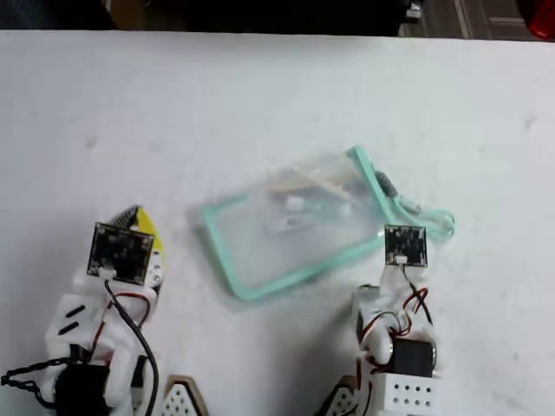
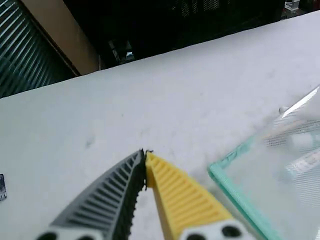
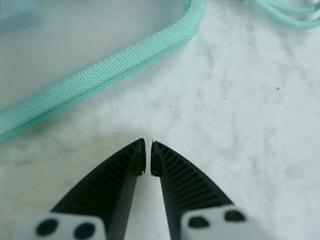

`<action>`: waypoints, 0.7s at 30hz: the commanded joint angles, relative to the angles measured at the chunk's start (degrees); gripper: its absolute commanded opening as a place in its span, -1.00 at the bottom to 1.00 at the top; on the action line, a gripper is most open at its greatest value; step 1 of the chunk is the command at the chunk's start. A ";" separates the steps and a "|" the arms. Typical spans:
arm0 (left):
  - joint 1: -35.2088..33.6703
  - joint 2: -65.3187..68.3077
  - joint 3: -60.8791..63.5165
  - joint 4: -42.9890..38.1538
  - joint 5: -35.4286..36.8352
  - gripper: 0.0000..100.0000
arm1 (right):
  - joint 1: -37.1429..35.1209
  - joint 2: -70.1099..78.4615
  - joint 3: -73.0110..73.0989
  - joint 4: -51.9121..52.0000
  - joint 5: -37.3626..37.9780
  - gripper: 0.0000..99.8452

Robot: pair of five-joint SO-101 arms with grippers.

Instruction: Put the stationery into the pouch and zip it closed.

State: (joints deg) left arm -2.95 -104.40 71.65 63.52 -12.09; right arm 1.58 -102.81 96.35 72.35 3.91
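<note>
Left wrist view gives me the left pincer [image 2: 145,153] first: its grey and yellow fingers are pressed together at the tips with nothing between them, poised over bare white worktop [image 2: 165,100]. Just beside it lies a corner of the pouch [image 2: 280,200], clear plastic edged in mint green, flat on the surface. From the right wrist view, the right pincer [image 3: 148,145] has its two black fingers drawn almost together, only a sliver of gap at the tips, gripping nothing and pointing down at the worktop close to the pouch's green woven edge. A loop of mint cord [image 3: 285,7] lies beyond. On the high view, the pouch sits at an angle in the middle of the worktop between my two arms, the left pincer off its far left corner and the right arm at its near right corner. The stationery [image 1: 303,204], pale sticks and small white pieces, lies inside the pouch toward its far end. I cannot tell whether the zip is closed.
</note>
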 commanded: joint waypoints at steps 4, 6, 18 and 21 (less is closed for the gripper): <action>0.57 0.13 -2.99 -3.60 0.88 -0.95 | 0.31 -0.31 0.53 0.31 -0.70 -0.96; 0.57 0.13 -2.90 -4.75 0.88 -0.95 | 0.40 -0.31 0.53 0.31 -0.70 -0.96; 0.57 14.81 -12.40 -6.33 1.41 -0.95 | 0.48 -0.31 0.53 0.31 -0.70 -0.97; 0.57 25.98 -18.29 -6.24 1.41 -0.95 | 0.48 -0.31 0.53 0.31 -0.70 -0.97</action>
State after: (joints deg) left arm -2.95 -92.18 62.24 58.77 -11.38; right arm 1.58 -102.81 96.35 72.35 3.91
